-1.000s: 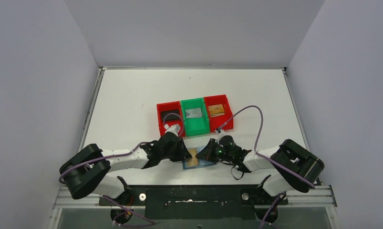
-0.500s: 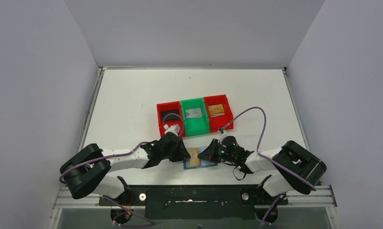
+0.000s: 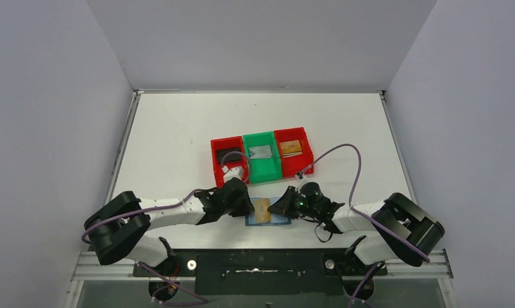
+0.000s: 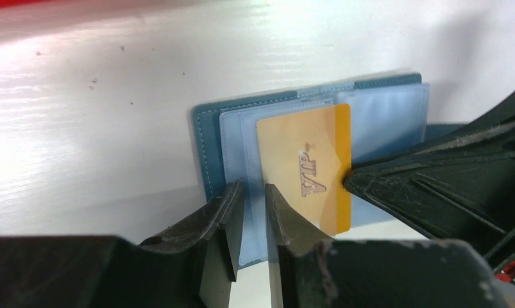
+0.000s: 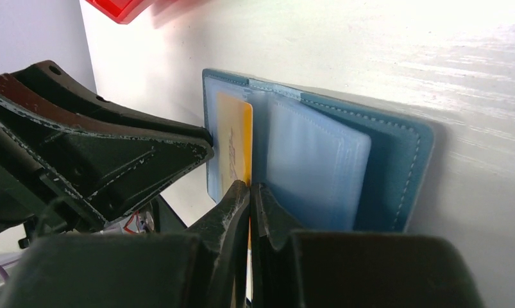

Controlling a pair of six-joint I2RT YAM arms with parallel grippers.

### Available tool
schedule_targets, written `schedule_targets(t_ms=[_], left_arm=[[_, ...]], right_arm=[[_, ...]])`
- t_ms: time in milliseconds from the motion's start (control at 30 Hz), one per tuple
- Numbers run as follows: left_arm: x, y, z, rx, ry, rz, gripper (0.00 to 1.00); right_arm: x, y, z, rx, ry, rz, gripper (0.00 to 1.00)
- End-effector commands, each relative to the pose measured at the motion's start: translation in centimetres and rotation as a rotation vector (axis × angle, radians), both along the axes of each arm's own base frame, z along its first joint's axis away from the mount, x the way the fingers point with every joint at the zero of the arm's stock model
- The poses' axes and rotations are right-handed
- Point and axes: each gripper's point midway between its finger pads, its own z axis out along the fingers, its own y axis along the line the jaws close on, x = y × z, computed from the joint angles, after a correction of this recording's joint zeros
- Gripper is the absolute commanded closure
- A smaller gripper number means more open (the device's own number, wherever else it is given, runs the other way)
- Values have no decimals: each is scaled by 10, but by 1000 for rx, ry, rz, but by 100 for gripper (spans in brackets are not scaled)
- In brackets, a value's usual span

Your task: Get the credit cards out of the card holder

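The teal card holder lies open on the table between my two grippers, its light blue pockets facing up. A gold credit card marked VIP lies on its pockets. My left gripper rests its tips on the left pocket leaf of the card holder, with a narrow gap between the jaws and nothing pinched. My right gripper is shut on the near edge of the gold card; a sliver of orange shows between its jaws. In the top view the left gripper and right gripper flank the card.
Three bins stand in a row just behind the card holder. The left red bin has something dark inside, the green bin holds a silver-grey card, and the right red bin holds a gold-brown card. The table's near edge lies close in front of the grippers.
The right arm has settled lower and its wrist has shifted slightly right. The left jaws have narrowed a little. The card holder and gold card have stayed in place.
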Motion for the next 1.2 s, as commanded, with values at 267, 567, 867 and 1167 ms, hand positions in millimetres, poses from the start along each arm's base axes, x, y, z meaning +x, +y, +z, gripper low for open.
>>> schedule_targets(t_ms=[267, 567, 867, 1167], left_arm=[[36, -11, 50, 23, -178, 43, 68], [21, -53, 57, -159, -163, -123, 64], [-3, 1, -15, 86, 20, -17, 65], [-10, 8, -24, 115, 50, -24, 68]], right_arm=[[11, -1, 1, -25, -23, -26, 100], [12, -3, -4, -32, -14, -47, 100], [13, -6, -3, -47, -18, -59, 100], [15, 1, 9, 17, -45, -50, 84]])
